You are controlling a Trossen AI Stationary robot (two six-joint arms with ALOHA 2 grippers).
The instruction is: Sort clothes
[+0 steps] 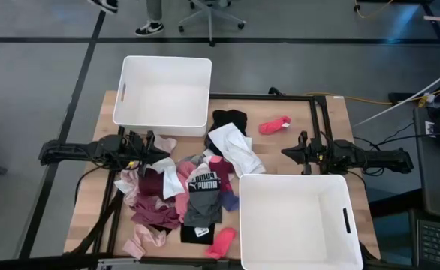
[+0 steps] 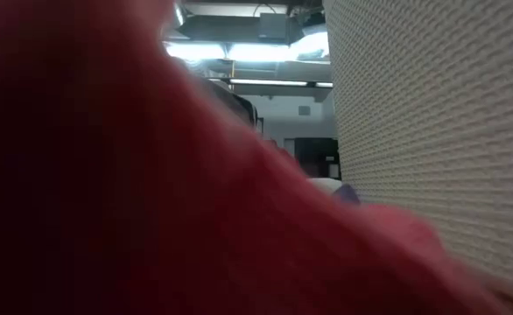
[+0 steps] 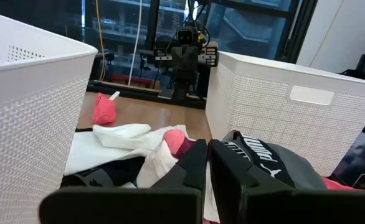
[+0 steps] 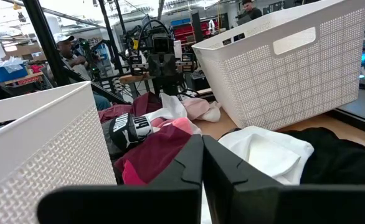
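Observation:
A pile of clothes (image 1: 182, 191) lies in the middle of the table: maroon, pink, white and a grey one lettered PUMA (image 1: 203, 183), which also shows in the left wrist view (image 3: 260, 152). A white garment (image 1: 236, 147) and a black one (image 1: 229, 118) lie farther back. A red sock (image 1: 274, 125) lies alone at the far side, and a pink sock (image 1: 221, 241) at the near edge. My left gripper (image 1: 161, 148) is shut and empty at the pile's left edge (image 3: 207, 149). My right gripper (image 1: 286, 152) is shut and empty, right of the white garment (image 4: 202, 144).
One white bin (image 1: 162, 94) stands at the far left, another (image 1: 299, 221) at the near right. In the low view a red cloth (image 2: 108, 175) close to the lens fills most of the picture, with a bin wall (image 2: 440, 131) beside it. Bare wood (image 1: 325, 120) shows at the far right.

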